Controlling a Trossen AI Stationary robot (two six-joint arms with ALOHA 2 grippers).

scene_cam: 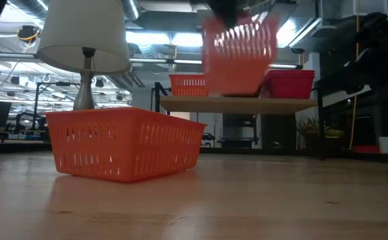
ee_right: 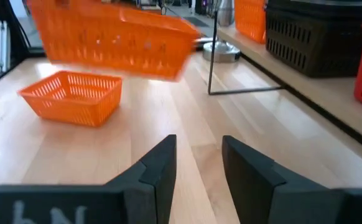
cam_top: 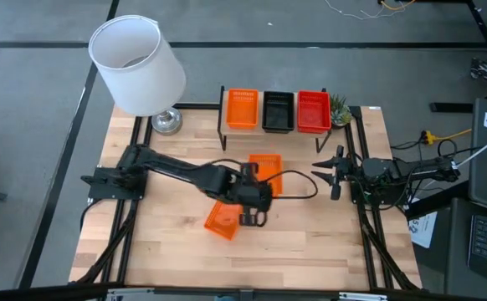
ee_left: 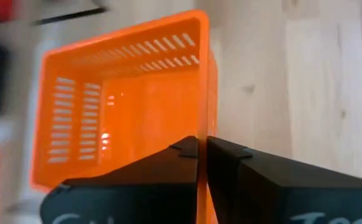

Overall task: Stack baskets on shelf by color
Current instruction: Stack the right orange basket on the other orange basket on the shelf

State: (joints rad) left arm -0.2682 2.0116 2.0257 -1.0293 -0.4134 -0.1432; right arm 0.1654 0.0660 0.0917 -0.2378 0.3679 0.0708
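Fingers of the left gripper, near the middle of the high view, are pressed together on the thin rim of an orange rectangular plastic basket with slotted mesh walls, which they hold in the air above the wooden tabletop; in the low view this lifted basket hangs blurred in the upper centre, higher than the shelf board. A second orange mesh basket rests tilted on the tabletop, just below and left of the gripper in the high view. The low light-wood shelf on thin black legs stands at the upper centre of the high view and carries three groups side by side: orange basket on the left, black mesh basket in the middle, red mesh basket on the right. The right gripper waits at the right of the high view, its fingers apart and holding nothing. A white lamp shade fills the upper left.
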